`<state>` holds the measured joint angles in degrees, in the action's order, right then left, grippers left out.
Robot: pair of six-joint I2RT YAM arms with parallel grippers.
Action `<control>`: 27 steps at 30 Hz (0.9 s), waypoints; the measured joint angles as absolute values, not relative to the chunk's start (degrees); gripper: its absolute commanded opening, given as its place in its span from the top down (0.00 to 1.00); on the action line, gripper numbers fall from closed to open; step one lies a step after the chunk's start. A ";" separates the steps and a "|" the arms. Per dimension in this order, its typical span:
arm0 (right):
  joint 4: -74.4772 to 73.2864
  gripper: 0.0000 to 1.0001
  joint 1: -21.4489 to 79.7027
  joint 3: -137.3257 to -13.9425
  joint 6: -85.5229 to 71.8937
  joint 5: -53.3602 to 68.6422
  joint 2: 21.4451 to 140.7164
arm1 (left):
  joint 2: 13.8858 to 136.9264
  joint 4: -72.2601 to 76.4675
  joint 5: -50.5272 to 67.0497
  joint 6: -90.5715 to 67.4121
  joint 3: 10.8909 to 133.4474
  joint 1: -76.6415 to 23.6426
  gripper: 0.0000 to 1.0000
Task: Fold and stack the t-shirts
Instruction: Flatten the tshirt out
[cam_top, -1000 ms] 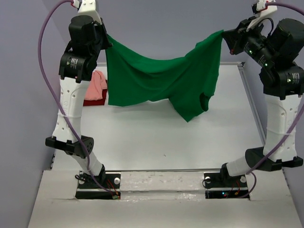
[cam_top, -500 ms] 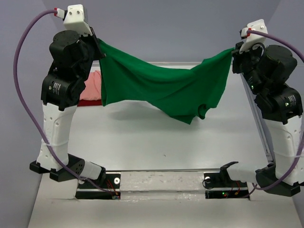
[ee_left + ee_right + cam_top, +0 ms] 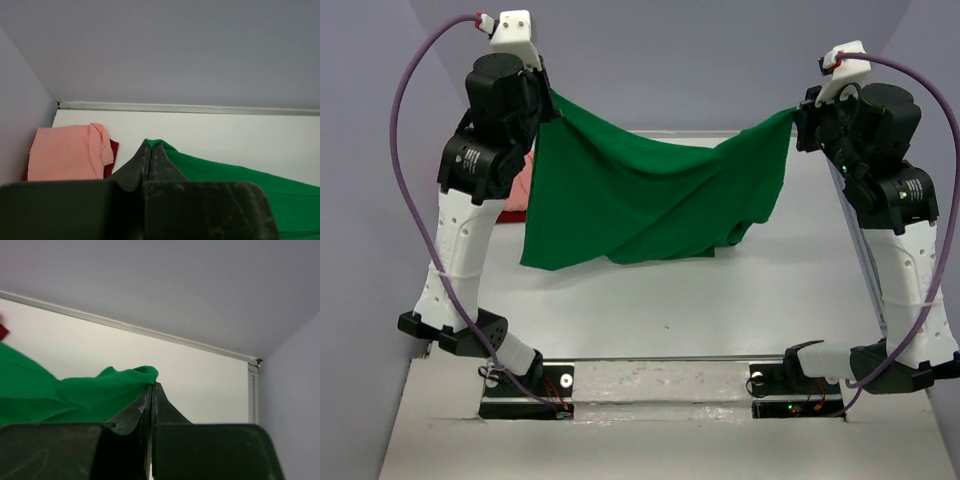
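Both arms hold the green t-shirt (image 3: 650, 200) stretched in the air between them, over the far half of the table (image 3: 720, 310). The overhead view shows its full drape and sagging lower edge. The left gripper (image 3: 151, 146) and right gripper (image 3: 151, 386) are each clamped on an upper corner, and the wrist views show the cloth pinched at the tips. The left wrist view shows the salmon pink t-shirt (image 3: 67, 159) lying on the dark red t-shirt (image 3: 114, 148) at the table's far left corner. From above, the left arm mostly hides them.
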<state>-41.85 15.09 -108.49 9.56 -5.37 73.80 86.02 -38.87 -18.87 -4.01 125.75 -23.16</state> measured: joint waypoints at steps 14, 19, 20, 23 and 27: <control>-39.97 1.00 19.07 -104.03 13.21 -22.26 68.84 | 84.23 -39.55 -20.34 -3.97 121.89 -23.99 1.00; -38.92 1.00 26.94 -103.55 18.41 -29.98 61.93 | 75.96 -39.94 -25.23 -2.98 117.75 -27.68 1.00; -38.33 1.00 28.38 -103.66 19.46 -31.27 60.40 | 74.39 -39.99 -26.04 -2.81 117.64 -28.62 1.00; -37.19 1.00 31.97 -105.01 22.52 -34.92 57.36 | 70.08 -39.46 -28.01 -2.37 117.60 -30.24 1.00; -34.22 1.00 35.86 -106.72 26.04 -38.59 54.39 | 68.27 -38.96 -29.45 -2.20 118.45 -30.39 1.00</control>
<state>-34.22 35.86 -106.72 26.04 -38.59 54.39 68.27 -38.96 -29.45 -2.20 118.45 -30.39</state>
